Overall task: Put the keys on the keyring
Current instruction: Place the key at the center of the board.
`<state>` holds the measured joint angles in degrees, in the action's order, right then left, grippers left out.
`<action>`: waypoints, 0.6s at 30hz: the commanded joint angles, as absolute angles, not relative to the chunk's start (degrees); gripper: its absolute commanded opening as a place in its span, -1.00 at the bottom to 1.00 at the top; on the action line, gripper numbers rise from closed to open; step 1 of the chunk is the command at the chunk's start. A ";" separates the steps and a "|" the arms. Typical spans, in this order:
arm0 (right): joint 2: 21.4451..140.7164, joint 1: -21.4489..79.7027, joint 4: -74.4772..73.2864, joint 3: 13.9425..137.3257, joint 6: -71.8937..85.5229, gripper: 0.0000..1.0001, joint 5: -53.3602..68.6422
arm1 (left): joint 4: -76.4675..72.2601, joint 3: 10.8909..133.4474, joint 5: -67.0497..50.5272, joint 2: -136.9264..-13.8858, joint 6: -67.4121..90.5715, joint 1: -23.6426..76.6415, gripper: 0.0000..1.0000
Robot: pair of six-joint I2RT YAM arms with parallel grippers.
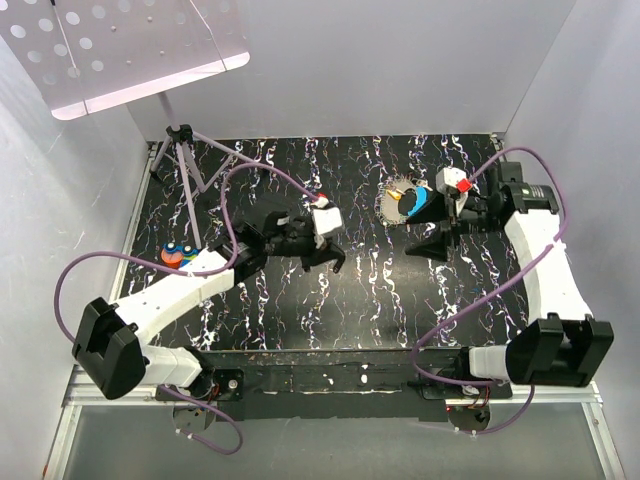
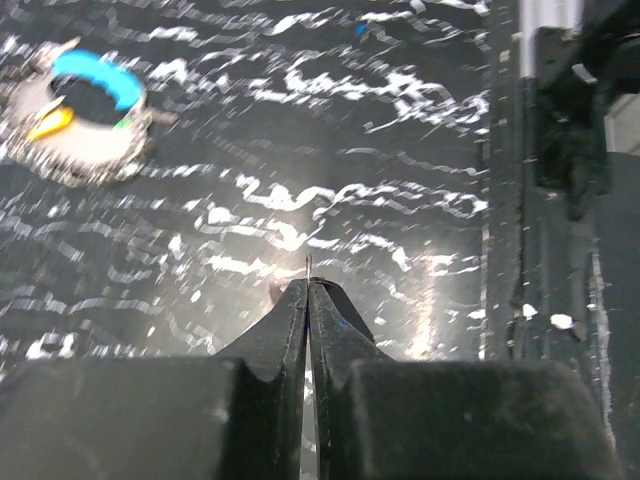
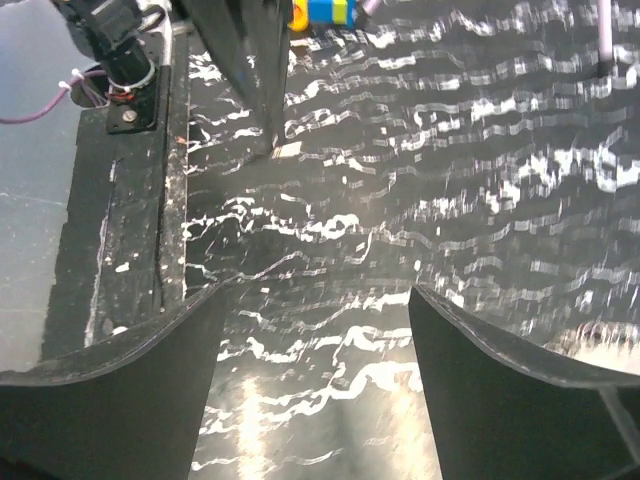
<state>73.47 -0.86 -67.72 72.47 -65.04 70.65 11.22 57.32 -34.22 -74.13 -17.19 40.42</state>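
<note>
Left gripper [image 1: 325, 255], mid tabletop [image 1: 350, 330]: jaws pressed together. Left wrist view shows a thin bright sliver at the very tip of the jaws, too small to identify. Whether it is the keyring cannot be told; no keyring is made out elsewhere.

Right gripper [image 1: 437, 240], right of centre: jaws spread wide, only bare marbled surface between them in the right wrist view.

The keys [image 1: 402, 202] lie toward the back right, just beside the right gripper and well apart from the left one. They are blurred in the left wrist view [image 2: 85, 110]: blue arc, yellow tip and a speck of green on a pale patch, single keys not separable.

Orange-and-blue object [image 1: 178, 253] at left edge, partly hidden by the left arm
</note>
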 commanded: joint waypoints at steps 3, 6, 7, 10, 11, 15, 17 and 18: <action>72.53 5.96 -88.62 74.72 -84.57 0.60 76.47 | 0.37 57.75 -38.23 -74.71 -16.88 47.98 -1.00; 66.99 9.57 -78.08 71.47 -75.70 0.60 72.26 | -3.77 57.22 -38.76 -75.23 -14.42 49.48 -1.00; 66.54 10.19 -77.70 71.11 -75.06 0.58 71.12 | -5.17 56.96 -39.02 -75.41 -13.81 49.83 -1.00; 66.89 11.33 -78.14 70.49 -75.23 0.49 70.05 | -7.72 56.25 -39.29 -75.67 -11.96 50.54 -1.00; 66.88 11.77 -77.44 70.14 -74.71 0.47 70.14 | -8.60 55.99 -39.37 -75.76 -11.17 50.71 -1.00; 67.32 12.83 -76.90 71.27 -72.95 0.32 70.22 | -10.19 55.11 -38.50 -75.76 -9.50 51.42 -1.00; 67.59 13.18 -76.03 71.63 -71.55 0.24 70.31 | -10.72 54.76 -38.32 -75.59 -8.88 51.77 -1.00; 67.50 13.18 -75.42 71.54 -70.76 0.22 70.31 | -11.24 54.49 -38.23 -75.50 -8.44 51.85 -1.00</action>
<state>67.55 12.53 -76.31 71.13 -73.76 70.22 -7.92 55.64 -38.20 -76.14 -10.81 51.07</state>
